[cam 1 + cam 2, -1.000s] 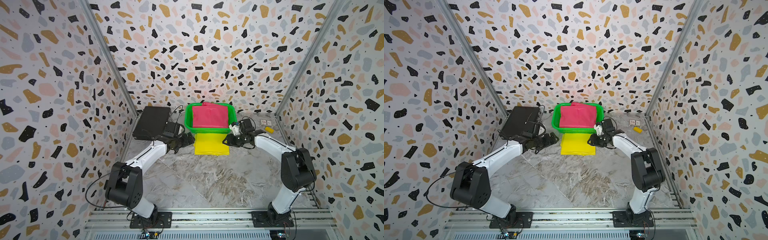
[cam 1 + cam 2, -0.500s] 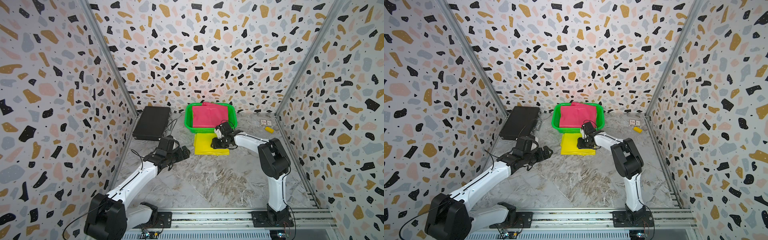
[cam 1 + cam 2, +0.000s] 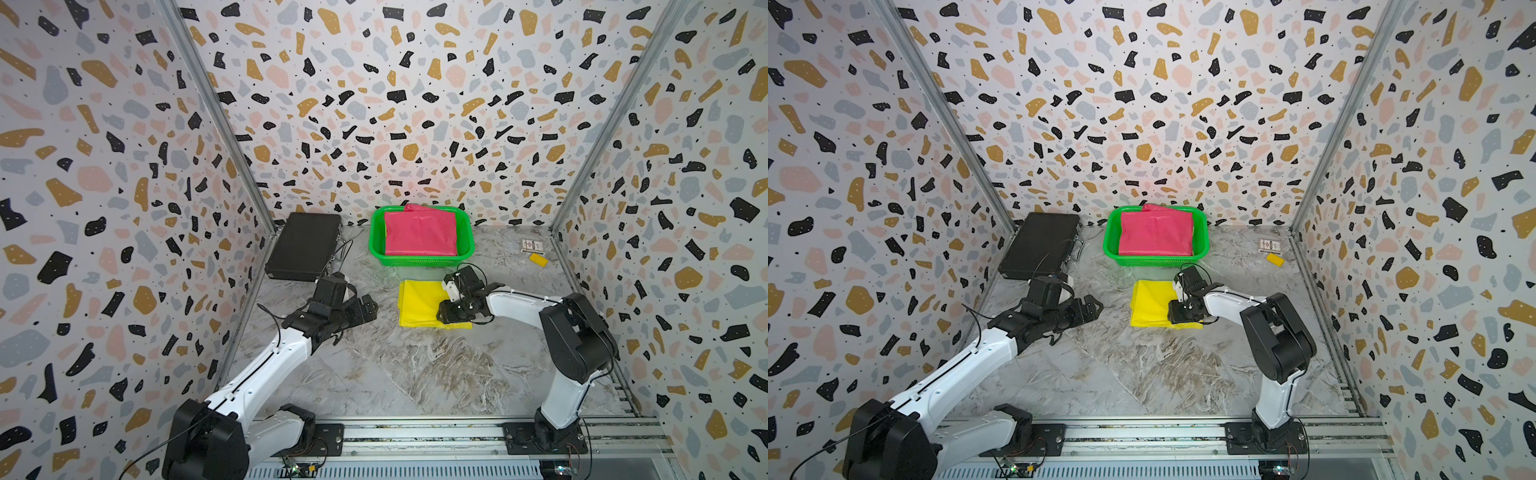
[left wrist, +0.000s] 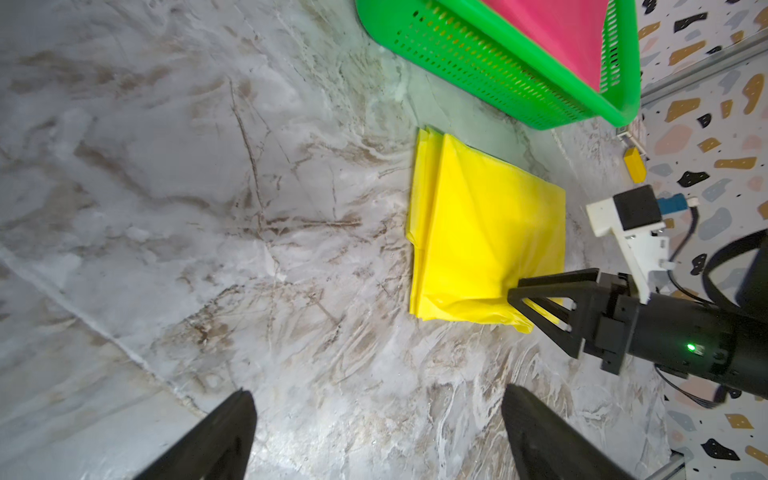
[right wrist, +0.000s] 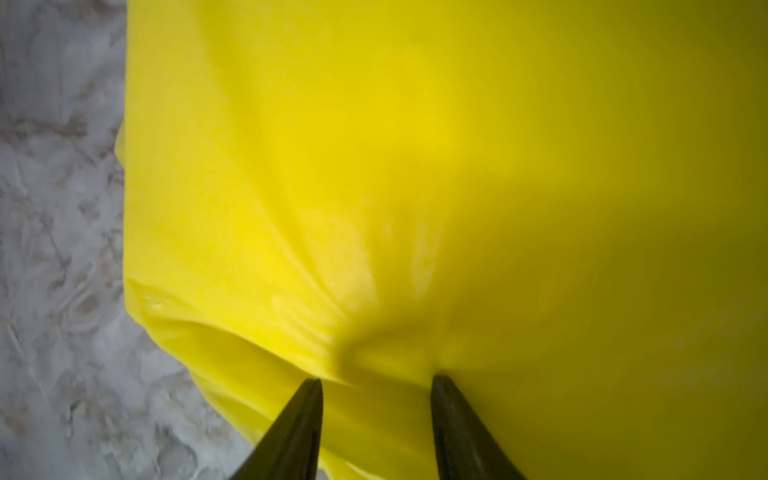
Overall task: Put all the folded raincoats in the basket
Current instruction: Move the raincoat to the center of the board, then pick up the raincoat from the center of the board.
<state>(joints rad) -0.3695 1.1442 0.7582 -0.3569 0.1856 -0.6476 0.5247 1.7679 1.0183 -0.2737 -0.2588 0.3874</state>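
The left claw (image 3: 370,308) hangs spread and empty over the bench (image 3: 415,374), with the yellow raincoat (image 3: 417,303) lying folded to its right. The right claw (image 5: 376,382) presses its parted tips on the raincoat near its corner. The basket (image 3: 419,262) (a pink coat (image 3: 419,232) already in it) stands just beyond. The raincoat looks thin, limp, slick and probably light, so the grip should take several layers or it may unfold.

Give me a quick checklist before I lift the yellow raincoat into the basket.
1. Right gripper on yellow raincoat: ok, tips at its near right corner, fabric puckered between them.
2. Grip firm: cannot tell.
3. Left gripper clear: ok, open, apart from the raincoat.
4. Path to basket: ok, bare table between.
5. Room in basket: cannot tell; pink raincoat covers its bottom.
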